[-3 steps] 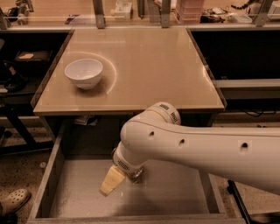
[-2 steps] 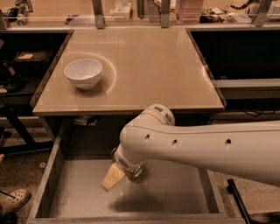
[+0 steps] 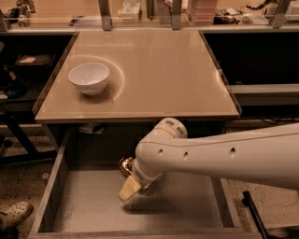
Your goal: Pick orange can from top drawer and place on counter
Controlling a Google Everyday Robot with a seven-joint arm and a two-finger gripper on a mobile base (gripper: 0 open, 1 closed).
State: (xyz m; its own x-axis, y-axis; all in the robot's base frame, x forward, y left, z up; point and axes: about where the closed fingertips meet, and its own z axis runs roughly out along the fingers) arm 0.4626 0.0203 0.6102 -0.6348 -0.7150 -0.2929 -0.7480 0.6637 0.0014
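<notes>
The orange can (image 3: pixel 125 165) shows as a small shiny golden shape in the top drawer (image 3: pixel 187 210), pressed against the left side of my wrist. My gripper (image 3: pixel 128 188) points down and to the left inside the drawer, just in front of the can and touching or nearly touching it. Most of the can is hidden behind my white arm (image 3: pixel 219 156), which reaches in from the right. The beige counter (image 3: pixel 159 74) lies above and behind the open drawer.
A white bowl (image 3: pixel 89 77) stands on the counter's left side. The drawer's grey side walls (image 3: pixel 50 196) run left and right of my gripper. A cluttered shelf (image 3: pixel 140 11) lines the back. A shoe (image 3: pixel 14 215) is on the floor at the lower left.
My arm and gripper have shifted slightly to the right in the drawer. The orange can now shows beside my wrist; it was hidden before.
</notes>
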